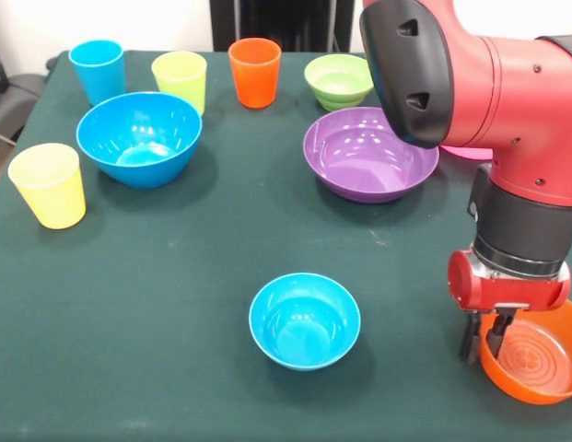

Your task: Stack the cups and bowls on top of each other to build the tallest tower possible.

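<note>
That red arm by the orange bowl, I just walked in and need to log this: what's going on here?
The gripper is down at the rim of the orange bowl, fingers straddling its left wall, apparently about to grasp it. Nothing is stacked yet. The light-blue bowl sits alone mid-table; the purple bowl, deep blue bowl, green bowl and four cups stand apart on the table.

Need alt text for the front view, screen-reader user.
A red and black robot arm's gripper straddles the rim of a small glossy orange plastic bowl on a dark green table. A small light-blue bowl sits mid-table; behind it stand purple, deep blue and green bowls and four plastic tumblers.
</note>
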